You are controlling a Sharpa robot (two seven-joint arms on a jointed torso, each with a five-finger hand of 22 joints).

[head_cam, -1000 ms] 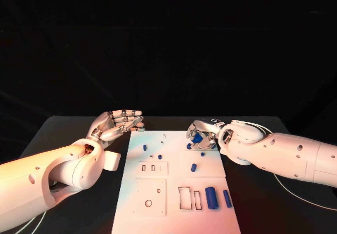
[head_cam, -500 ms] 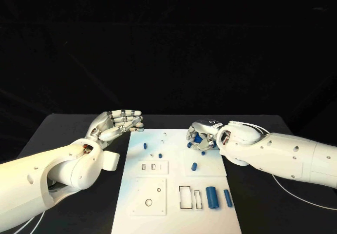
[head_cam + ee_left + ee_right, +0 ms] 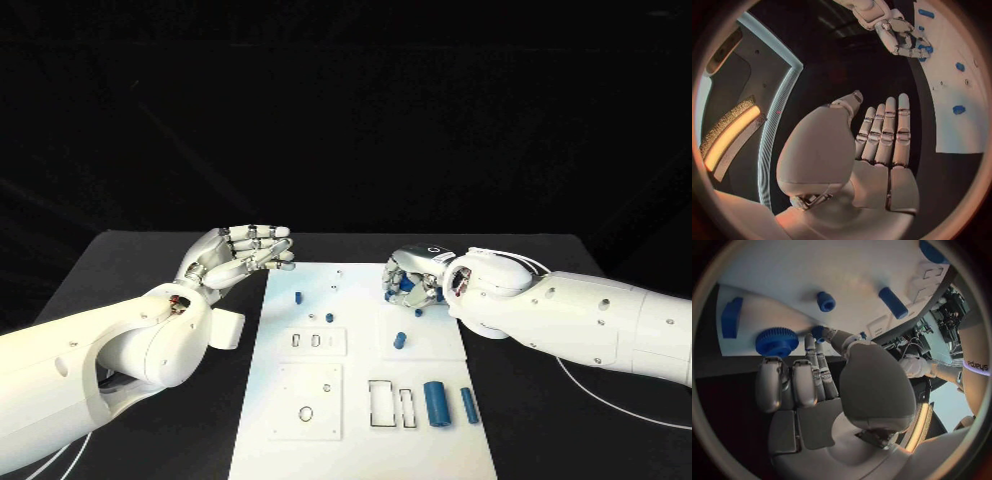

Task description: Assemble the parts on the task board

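The robot's right hand (image 3: 408, 281) hovered low over the white rectangular task board (image 3: 361, 420) at about two o'clock from the board's middle, its fingers curled down around small blue parts there; in the right wrist view a fingertip (image 3: 819, 335) touched a small blue peg (image 3: 818, 331) just beside a round blue ribbed gear (image 3: 776, 341), but whether the peg was actually pinched or only touched I could not tell. If the hold was only a touch, the likely failure was the peg tipping or skidding away across the smooth board as the fingers pressed in, and the neighbouring gear could be nudged out of place by the other fingers crowding it. The left hand (image 3: 242, 254) was raised off the board's ten o'clock corner, fingers straight, close together and holding nothing, well apart from any part. A short blue cylinder (image 3: 398, 342) lay near the board's middle at about three o'clock, and two larger blue cylinders (image 3: 434, 401) lay side by side towards five o'clock beside rectangular slots. From the head view the right hand's own knuckles hid the contact point, so the peg's seating and whether it stood upright were hard to make out.
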